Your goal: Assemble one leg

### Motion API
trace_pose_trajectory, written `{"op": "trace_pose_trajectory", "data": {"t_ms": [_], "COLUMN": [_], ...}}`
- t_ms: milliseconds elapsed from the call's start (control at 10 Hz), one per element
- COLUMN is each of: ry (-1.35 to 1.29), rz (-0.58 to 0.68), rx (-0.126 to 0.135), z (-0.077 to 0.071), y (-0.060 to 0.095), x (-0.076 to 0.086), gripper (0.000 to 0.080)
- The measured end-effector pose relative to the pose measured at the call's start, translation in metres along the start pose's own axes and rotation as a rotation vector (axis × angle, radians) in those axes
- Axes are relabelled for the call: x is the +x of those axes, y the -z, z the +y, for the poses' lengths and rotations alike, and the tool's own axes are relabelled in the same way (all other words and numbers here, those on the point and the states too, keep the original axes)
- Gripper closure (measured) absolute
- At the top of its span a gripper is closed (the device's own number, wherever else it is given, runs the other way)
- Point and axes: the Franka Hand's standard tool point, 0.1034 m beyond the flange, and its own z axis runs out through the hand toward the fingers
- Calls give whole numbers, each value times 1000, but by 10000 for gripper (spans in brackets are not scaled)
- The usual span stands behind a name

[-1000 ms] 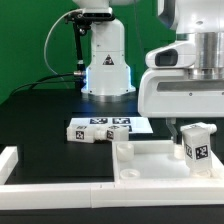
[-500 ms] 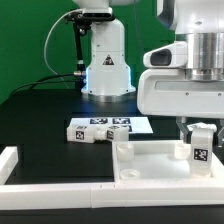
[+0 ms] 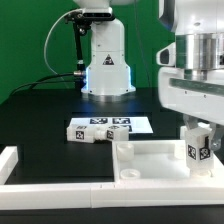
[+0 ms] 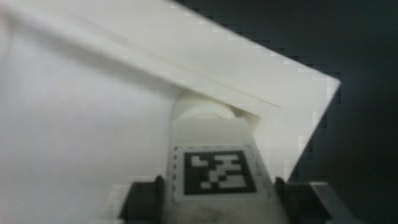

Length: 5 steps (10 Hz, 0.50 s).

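Observation:
My gripper is shut on a leg, a small white square post with a black-and-white tag. It holds the leg upright over the right corner of the large flat white panel. In the wrist view the leg sits between the two dark fingertips, its far end close to the panel's corner. Whether the leg touches the panel I cannot tell. Other legs lie on the black table behind the panel.
The marker board lies behind the loose legs. A white wall stands at the exterior view's left, with a white rail along the front. The robot's base is at the back.
My gripper has closed on the leg. The loose legs have not moved.

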Motion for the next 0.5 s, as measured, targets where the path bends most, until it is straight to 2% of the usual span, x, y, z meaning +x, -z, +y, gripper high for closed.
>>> {"op": "trace_pose_trajectory", "data": {"t_ms": [200,400,500], "ry": [-102,-3,240], "rz": [-6,-2,13], "rx": [7,3,0], "z": [0,0,0], "y": [0,0,0], "x": [-1,-1,1], "gripper": [514,511,314]}}
